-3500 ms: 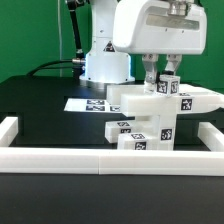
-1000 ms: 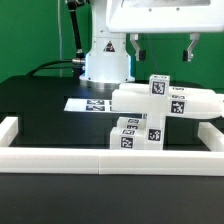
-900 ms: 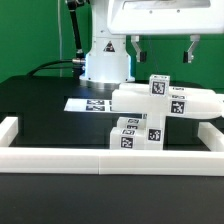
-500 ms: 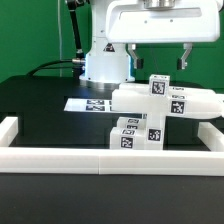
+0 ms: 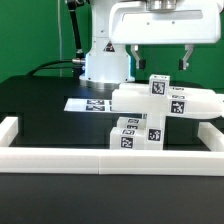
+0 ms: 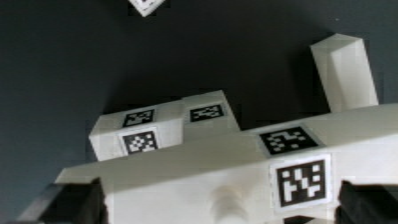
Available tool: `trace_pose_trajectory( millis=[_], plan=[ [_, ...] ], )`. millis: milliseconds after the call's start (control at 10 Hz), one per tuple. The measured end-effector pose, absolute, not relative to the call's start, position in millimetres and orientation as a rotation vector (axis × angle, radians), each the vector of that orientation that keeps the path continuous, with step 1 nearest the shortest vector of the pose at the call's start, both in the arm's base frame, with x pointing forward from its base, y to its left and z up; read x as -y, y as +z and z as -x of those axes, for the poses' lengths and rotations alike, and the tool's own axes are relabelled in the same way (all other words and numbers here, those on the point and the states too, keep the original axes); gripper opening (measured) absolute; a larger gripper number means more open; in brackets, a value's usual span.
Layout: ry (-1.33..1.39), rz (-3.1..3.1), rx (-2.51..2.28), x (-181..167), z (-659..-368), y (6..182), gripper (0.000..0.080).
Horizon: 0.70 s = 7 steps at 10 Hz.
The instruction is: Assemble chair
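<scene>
Exterior view: the chair (image 5: 160, 112), a cluster of white tagged blocks, sits on the black tabletop (image 5: 40, 100) right of centre, just behind the near border wall (image 5: 100, 160). Its long flat piece reaches toward the right edge, and a short post stands up from it. The marker board (image 5: 88, 103) lies flat just left of the chair, in front of the robot base (image 5: 103, 62). The claw (image 5: 160, 55) hangs spread above the chair, its fingers (image 5: 134, 54) clear of the post and holding nothing. The wall's side arms close off left and right; open black surface lies to the left. The arm's top is cut off by the frame.

Wrist view: the chair's tagged blocks (image 6: 214, 150) fill the lower part, with part of the border wall at upper right; how the parts join is hard to make out.
</scene>
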<state>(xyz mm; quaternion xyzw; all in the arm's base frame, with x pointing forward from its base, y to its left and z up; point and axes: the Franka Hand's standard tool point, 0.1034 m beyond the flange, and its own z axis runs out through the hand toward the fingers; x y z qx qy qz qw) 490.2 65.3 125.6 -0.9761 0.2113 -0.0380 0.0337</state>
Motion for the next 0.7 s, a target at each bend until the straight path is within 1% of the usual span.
trace_pose_trajectory(
  millis=[100, 300, 400, 600, 700],
  plan=[
    [-0.091, 2.974, -0.705, -65.2, -481.2, 121.9, 0.0648],
    [-0.007, 2.917, -0.767, -67.0, -444.5, 111.5, 0.0648],
    [0.011, 2.909, -0.76, -65.5, -434.9, 107.0, 0.0648],
    [-0.017, 2.905, -0.787, -61.2, -426.8, 96.0, 0.0648],
    [-0.01, 2.904, -0.785, -62.3, -427.1, 96.3, 0.0648]
  ],
)
